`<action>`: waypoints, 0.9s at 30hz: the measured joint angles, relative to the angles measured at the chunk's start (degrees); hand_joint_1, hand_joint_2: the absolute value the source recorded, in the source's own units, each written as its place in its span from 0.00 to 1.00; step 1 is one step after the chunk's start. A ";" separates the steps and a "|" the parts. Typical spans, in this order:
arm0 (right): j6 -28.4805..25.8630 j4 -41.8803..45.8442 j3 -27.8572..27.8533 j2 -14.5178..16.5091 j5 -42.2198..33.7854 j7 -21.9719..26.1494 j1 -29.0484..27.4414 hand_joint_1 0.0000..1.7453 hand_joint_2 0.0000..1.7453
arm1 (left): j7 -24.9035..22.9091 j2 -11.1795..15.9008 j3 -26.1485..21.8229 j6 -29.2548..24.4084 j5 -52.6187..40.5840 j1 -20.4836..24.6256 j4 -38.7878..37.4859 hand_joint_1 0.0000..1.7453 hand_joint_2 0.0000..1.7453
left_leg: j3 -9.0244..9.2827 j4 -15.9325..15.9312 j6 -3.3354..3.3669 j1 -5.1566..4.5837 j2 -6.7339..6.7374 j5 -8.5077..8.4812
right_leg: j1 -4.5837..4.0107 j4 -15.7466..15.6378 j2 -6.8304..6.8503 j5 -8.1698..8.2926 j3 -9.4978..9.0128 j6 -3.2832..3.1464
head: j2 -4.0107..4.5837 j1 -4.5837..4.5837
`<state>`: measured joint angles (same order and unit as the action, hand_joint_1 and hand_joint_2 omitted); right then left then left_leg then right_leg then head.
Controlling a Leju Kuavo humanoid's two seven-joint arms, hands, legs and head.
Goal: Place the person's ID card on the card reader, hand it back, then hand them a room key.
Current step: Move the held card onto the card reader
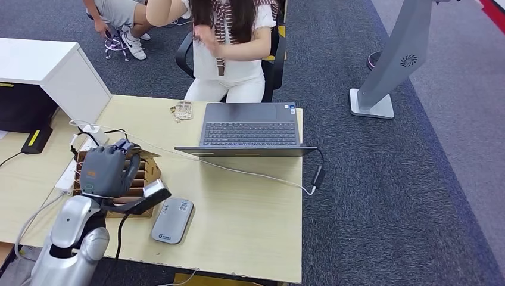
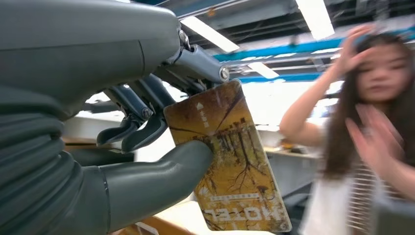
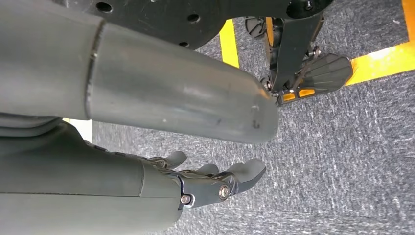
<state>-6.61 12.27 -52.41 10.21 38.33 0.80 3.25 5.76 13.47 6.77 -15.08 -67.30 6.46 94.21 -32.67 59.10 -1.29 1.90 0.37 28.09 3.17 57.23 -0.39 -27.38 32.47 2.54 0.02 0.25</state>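
My left hand [image 2: 122, 147] pinches room key [image 2: 227, 161] between thumb and fingers — card raised above card box [image 1: 143, 173], face away from person [image 1: 229, 47]. Right hand [image 3: 195, 183] hangs over floor, fingers loosely apart, holding nothing. Card reader [image 1: 172, 220] on desk [image 1: 250, 208].

Glossy plastic room key [image 2: 230, 161]; matt grey plastic left hand [image 2: 98, 98]; pale wood-look desk [image 1: 250, 208].

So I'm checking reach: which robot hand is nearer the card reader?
Left. The left robot hand holds a key card just beside the card reader; the right robot hand hangs over carpet.
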 joint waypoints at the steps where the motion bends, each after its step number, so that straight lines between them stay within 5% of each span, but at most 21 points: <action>1: -0.08 -0.01 -0.25 0.00 -0.15 0.03 -0.01 0.00 0.00 | 0.31 0.03 0.38 -0.61 -0.20 -1.92 1.38 1.00 1.00 | -0.01 0.00 0.01 0.00 0.00 0.01 | 0.00 0.00 0.00 -0.01 0.01 0.00 | 0.00 0.01; 10: -0.62 -0.01 -1.73 0.02 -0.72 0.32 -0.01 0.00 0.00 | 0.95 0.97 2.16 -1.66 -0.95 -10.83 7.39 1.00 1.00 | -0.02 0.00 0.02 0.00 -0.02 0.01 | -0.01 -0.01 0.05 -0.01 0.01 0.00 | 0.00 -0.01; 27: -0.04 -0.01 -2.85 0.03 -0.28 0.19 0.08 0.00 0.00 | -5.71 3.59 5.70 8.34 -7.39 -9.18 3.74 1.00 1.00 | -0.02 0.00 -0.01 0.00 -0.04 -0.02 | 0.00 -0.01 0.05 0.02 0.01 -0.01 | 0.00 -0.01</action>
<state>-6.64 12.26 -55.25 10.23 38.05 0.99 3.33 0.05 17.06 12.46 -6.74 -74.69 -2.72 97.95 -32.69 59.10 -1.30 1.91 0.33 28.07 3.17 57.22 -0.34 -27.37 32.48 2.53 0.02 0.24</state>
